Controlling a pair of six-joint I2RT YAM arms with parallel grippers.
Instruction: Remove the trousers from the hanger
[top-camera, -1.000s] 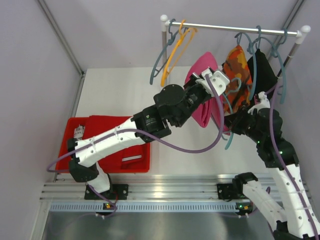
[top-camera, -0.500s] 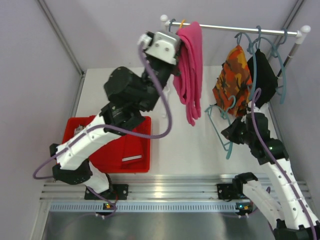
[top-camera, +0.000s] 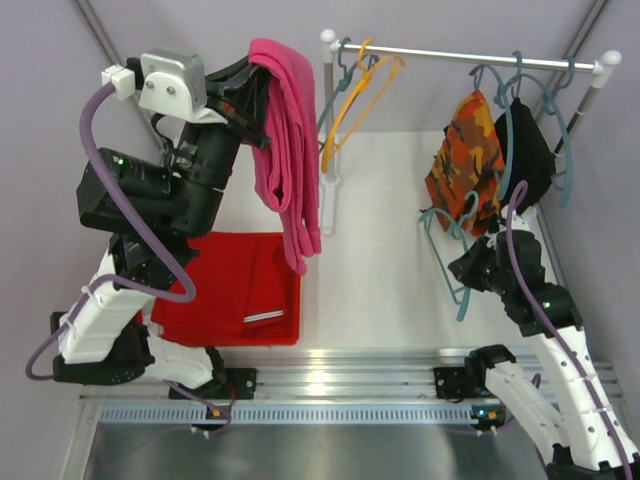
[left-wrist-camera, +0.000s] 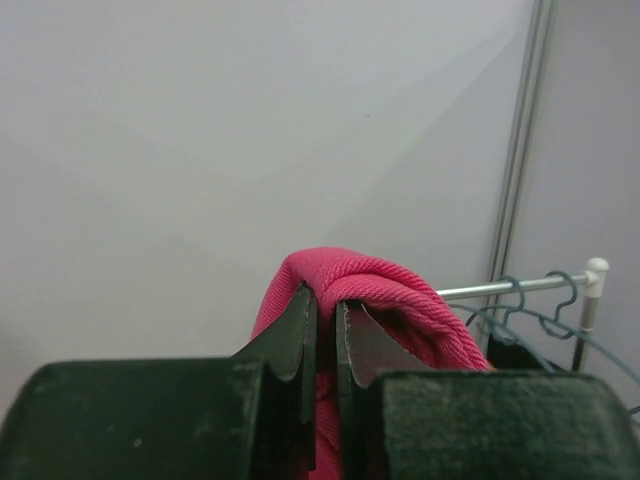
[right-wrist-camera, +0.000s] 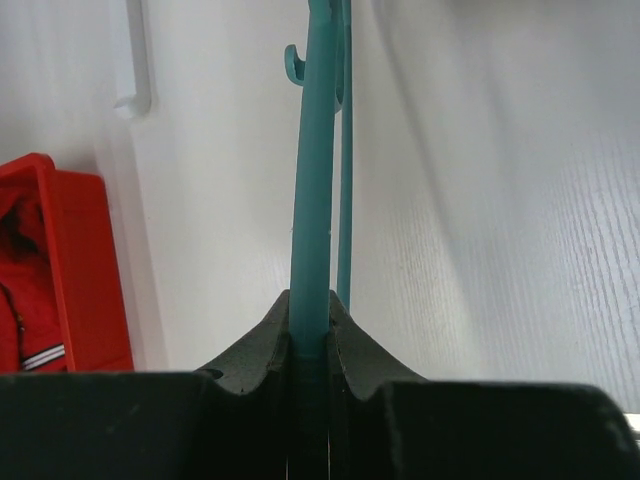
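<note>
My left gripper (top-camera: 247, 82) is raised high at the upper left, shut on the fold of the magenta pink trousers (top-camera: 288, 150), which hang free above the red bin. In the left wrist view the jaws (left-wrist-camera: 325, 300) pinch the pink trousers (left-wrist-camera: 400, 295). My right gripper (top-camera: 460, 270) is shut on an empty teal hanger (top-camera: 461, 300) held low over the table; in its wrist view the hanger (right-wrist-camera: 315, 150) runs straight up from the gripper (right-wrist-camera: 318, 305). Orange camouflage trousers (top-camera: 465, 155) and black trousers (top-camera: 525, 150) hang on hangers from the rail (top-camera: 450, 52).
A red bin (top-camera: 290, 335) at the near left holds red trousers (top-camera: 225, 285); its wall (right-wrist-camera: 70, 260) shows in the right wrist view. Empty orange and teal hangers (top-camera: 352, 95) hang at the rail's left end. The rail's white post (top-camera: 327, 130) stands beside the pink cloth.
My left arm swung up and left, carrying the pink trousers off their hanger and away from the rail to above the red bin. The right gripper drew back slightly with the teal hanger.
</note>
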